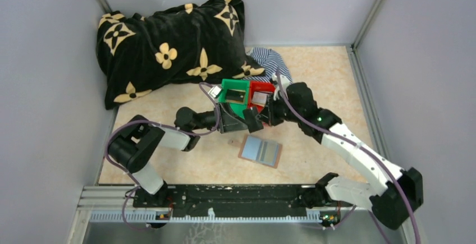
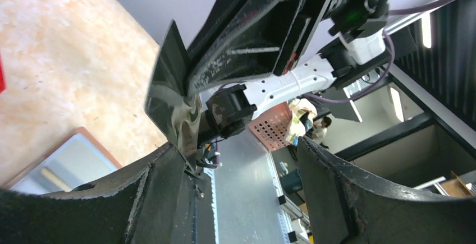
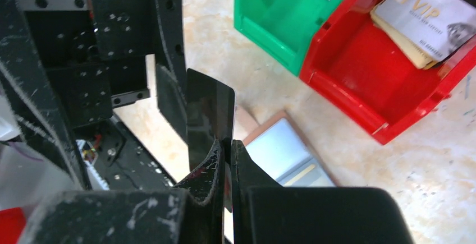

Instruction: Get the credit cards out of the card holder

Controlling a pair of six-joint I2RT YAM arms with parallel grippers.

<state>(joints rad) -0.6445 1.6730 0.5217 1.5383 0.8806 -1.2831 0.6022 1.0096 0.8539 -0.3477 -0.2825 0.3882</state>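
Observation:
The card holder (image 1: 261, 151) lies open on the table, its blue-grey panels up; it also shows in the right wrist view (image 3: 283, 151) and the left wrist view (image 2: 62, 165). My right gripper (image 3: 227, 143) is shut on a dark glossy credit card (image 3: 210, 115), held on edge above the table. My left gripper (image 2: 241, 148) is open, and that card (image 2: 174, 98) stands just inside its left finger. Both grippers meet in front of the bins (image 1: 255, 118). A silvery card (image 3: 426, 14) lies on a tan card in the red bin (image 3: 359, 70).
The green bin (image 1: 234, 95) beside the red bin (image 1: 260, 93) holds a dark card. A black blanket with gold flowers (image 1: 168, 47) and a striped cloth (image 1: 269, 61) lie behind the bins. Grey walls enclose the table.

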